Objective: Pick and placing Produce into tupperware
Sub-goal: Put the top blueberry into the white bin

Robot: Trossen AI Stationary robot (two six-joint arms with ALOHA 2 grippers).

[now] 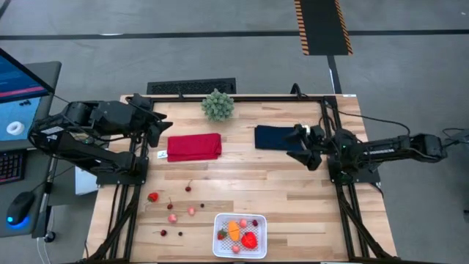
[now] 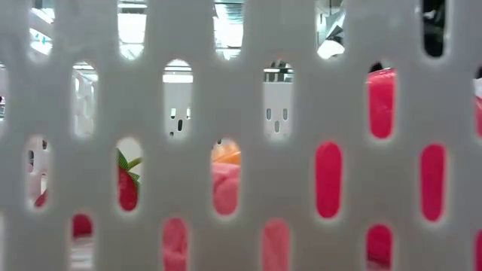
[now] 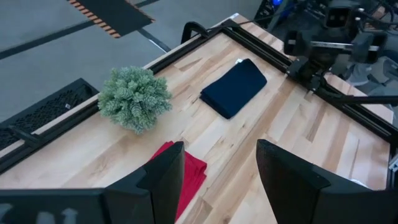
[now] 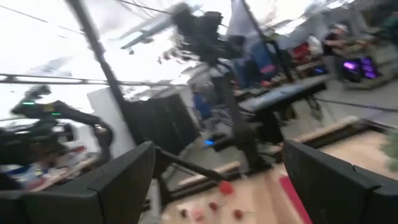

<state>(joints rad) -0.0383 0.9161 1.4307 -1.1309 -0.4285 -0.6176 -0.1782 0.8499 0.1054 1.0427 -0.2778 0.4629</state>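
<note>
**A:** Where is the small white square tupperware with rounded corners (image 1: 239, 235)?

**B:** At the near edge of my pale wooden slatted tabletop (image 1: 293, 191), well away from the bushy green plant (image 1: 218, 105) at the far edge. Inside it lie an orange toy fruit (image 1: 234, 229), a red pepper-like piece (image 1: 250, 240), a small strawberry (image 1: 222, 235) and a few pinkish bits. In the low view its slotted white wall (image 2: 98, 188) fills everything, with red, pink and orange pieces showing through the slots.

**A:** And the rest of the produce?

**B:** Loose on the wood to the left of the tupperware: a red toy strawberry (image 1: 152, 196), two pinkish pieces (image 1: 172, 218), and some dark red cherries (image 1: 163, 232), all apart from one another. One cherry (image 1: 188, 188) sits closer to the plant than the others.

**A:** Your tools?

**B:** My left tool (image 1: 159, 129) hangs to the left of the plant, just beside a folded red cloth (image 1: 194, 147). Its fingers (image 3: 166, 171) stand spread with nothing between them; the wrist view looks past them at the plant (image 3: 134, 98), the red cloth (image 3: 186, 174) and a folded navy cloth (image 3: 235, 87).

**A:** The right one?

**B:** My right tool (image 1: 302, 147) is to the right of the plant, over the edge of the navy cloth (image 1: 275, 137). Its fingers (image 4: 127, 177) are also wide apart and empty.
</note>
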